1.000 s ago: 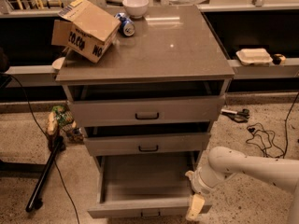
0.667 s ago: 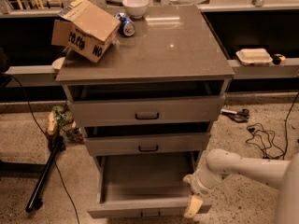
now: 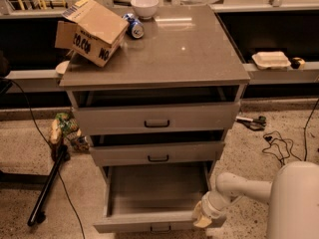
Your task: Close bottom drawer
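The bottom drawer (image 3: 154,193) of the grey cabinet is pulled far out, its plain grey box empty and its front (image 3: 149,227) with the small dark handle at the lower edge of the view. My gripper (image 3: 203,217) is at the drawer front's right end, touching or very close to it, on the white arm that comes in from the lower right. The middle drawer (image 3: 158,153) and the top drawer (image 3: 157,117) stand slightly out above.
On the cabinet top (image 3: 189,49) lie a cardboard box (image 3: 92,30), a can (image 3: 134,26) and a white bowl (image 3: 144,5). A black stand leg (image 3: 47,188) and a bag (image 3: 65,128) are on the floor at left. Cables (image 3: 279,143) lie at right.
My arm and gripper have moved a little left and down against the right end of the bottom drawer front. The drawer stays pulled out.
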Tool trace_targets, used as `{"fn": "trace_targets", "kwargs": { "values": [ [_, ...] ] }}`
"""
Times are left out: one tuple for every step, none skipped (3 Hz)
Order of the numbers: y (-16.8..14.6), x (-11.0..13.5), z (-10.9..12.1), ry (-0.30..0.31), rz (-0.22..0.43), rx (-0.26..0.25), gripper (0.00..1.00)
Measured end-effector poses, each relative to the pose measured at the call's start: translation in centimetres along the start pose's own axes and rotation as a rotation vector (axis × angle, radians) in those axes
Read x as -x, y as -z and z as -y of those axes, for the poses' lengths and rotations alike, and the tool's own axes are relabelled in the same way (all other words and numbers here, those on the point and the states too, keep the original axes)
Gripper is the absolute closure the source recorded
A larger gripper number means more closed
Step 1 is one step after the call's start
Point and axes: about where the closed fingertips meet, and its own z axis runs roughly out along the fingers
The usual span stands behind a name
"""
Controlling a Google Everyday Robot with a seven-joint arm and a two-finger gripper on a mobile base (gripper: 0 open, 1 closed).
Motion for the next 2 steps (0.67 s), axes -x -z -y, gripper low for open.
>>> {"fn": "trace_targets", "kwargs": {
  "values": [
    [-1.09, -0.58, -0.35, 0.030, 0.009, -0.040, 0.84],
    [-1.24, -0.57, -0.44, 0.030, 0.009, -0.041, 1.00]
  ]
}}
